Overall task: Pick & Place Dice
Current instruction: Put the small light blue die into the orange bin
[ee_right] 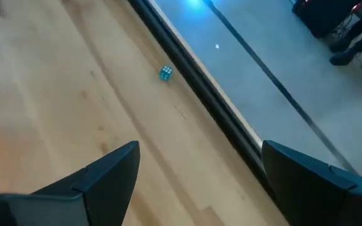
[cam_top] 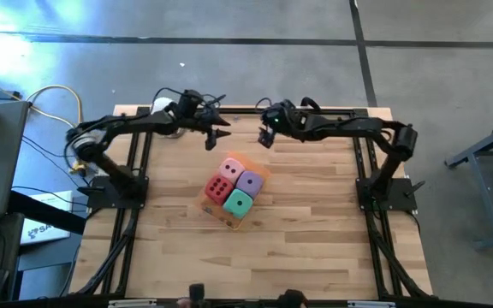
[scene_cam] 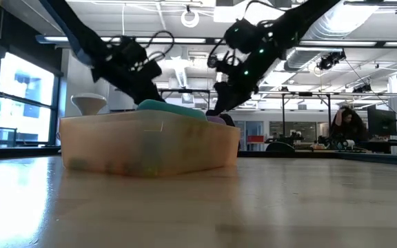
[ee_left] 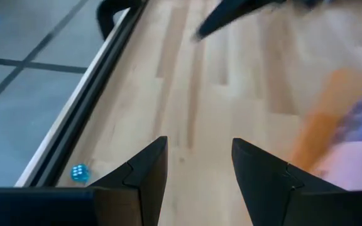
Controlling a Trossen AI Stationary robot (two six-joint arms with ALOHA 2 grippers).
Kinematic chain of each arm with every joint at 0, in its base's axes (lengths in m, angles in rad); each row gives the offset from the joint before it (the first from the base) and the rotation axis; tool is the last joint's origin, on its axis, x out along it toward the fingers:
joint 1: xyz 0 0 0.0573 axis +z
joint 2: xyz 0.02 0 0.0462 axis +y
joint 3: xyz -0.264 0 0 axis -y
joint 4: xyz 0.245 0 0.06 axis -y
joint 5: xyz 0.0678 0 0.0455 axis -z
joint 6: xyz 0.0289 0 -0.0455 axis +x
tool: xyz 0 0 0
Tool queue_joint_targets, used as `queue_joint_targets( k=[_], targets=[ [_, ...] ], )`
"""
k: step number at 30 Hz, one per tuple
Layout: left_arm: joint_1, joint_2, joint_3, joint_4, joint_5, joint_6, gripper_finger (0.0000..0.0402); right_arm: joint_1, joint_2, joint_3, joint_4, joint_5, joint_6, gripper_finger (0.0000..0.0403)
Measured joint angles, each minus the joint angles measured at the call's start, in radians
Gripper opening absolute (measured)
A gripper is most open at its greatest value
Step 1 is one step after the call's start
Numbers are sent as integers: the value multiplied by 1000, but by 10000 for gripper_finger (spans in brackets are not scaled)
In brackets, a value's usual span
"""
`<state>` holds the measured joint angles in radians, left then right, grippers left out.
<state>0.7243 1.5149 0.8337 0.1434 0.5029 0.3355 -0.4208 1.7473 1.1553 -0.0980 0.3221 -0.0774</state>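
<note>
Four dice sit packed together in a flat translucent orange tray [cam_top: 259, 171] in the middle of the table: pink [cam_top: 232, 168], purple [cam_top: 250, 181], red [cam_top: 219, 188] and teal [cam_top: 239, 204]. In the low view the teal die [scene_cam: 171, 107] and the purple die [scene_cam: 220, 119] show above the tray's wall [scene_cam: 150, 145]. My left gripper [cam_top: 217, 137] [ee_left: 198, 166] hovers open beyond the tray's far left side. My right gripper [cam_top: 266, 138] [ee_right: 200, 169] hovers open beyond its far right side. Both are empty and raised above the table.
A tiny blue die [ee_left: 79, 172] [ee_right: 166, 73] lies on the wood by the table's far edge rail. A white object [scene_cam: 92, 103] stands at the far left near the left arm. Bare wood lies around the tray. A person [scene_cam: 347, 127] sits in the room beyond.
</note>
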Motion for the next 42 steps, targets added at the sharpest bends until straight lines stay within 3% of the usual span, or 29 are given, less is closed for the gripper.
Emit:
queue_joint_targets(
  k=[4,12,19,25,29,34,42],
  targets=[
    [1,118,0,124,-27,51,171,3,-100,-84,21,-12,36,325],
    [10,236,0,227,-214,191,171,2,-273,-254,142,-16,58,325],
    [27,265,6,274,-244,143,171,2,-313,-306,198,-38,50,325],
    [27,265,26,240,-252,78,171,2,-313,-308,191,-38,31,325],
    [35,265,122,46,-250,-18,171,2,-312,-308,191,-43,29,325],
    [24,265,188,-13,-297,28,171,2,-312,-308,188,-46,29,325],
    [24,265,194,-33,-243,79,171,2,-311,-308,179,-95,48,325]
  ],
)
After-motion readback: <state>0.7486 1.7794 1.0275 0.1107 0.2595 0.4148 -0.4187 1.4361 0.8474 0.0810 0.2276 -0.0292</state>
